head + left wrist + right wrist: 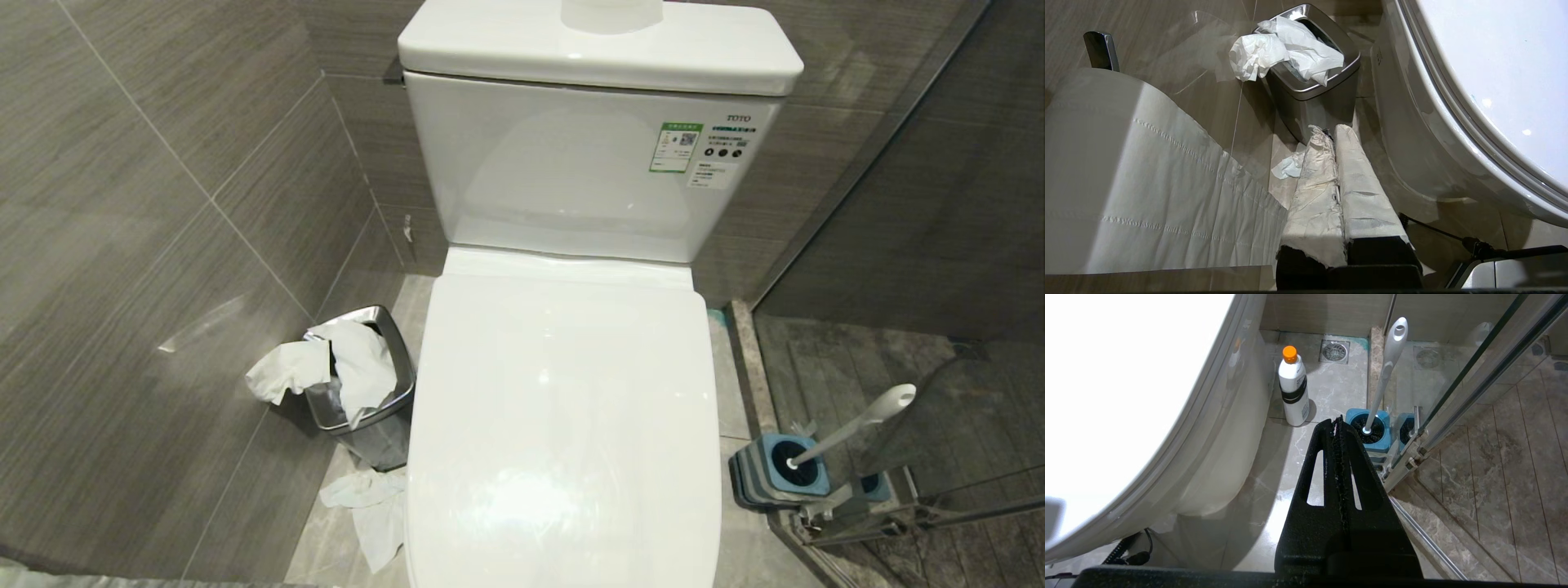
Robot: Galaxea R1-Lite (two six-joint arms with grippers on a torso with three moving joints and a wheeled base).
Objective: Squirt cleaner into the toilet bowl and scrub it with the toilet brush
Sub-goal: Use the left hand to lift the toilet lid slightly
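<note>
We see the toilet bowl [563, 425] at centre frame, the waste bin [367, 392] at its left, and the toilet brush [849, 429] in its holder [775, 474] lower right.

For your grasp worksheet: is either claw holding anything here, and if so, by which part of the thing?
Nothing is held. The left claw and right claw are both shut on nothing, low beside the toilet. The toilet brush stands untouched in its holder.

the head camera is looking down over the closed glossy white toilet bowl [563, 425]; wrist cameras are looking low along either side, each sharing its flank.
</note>
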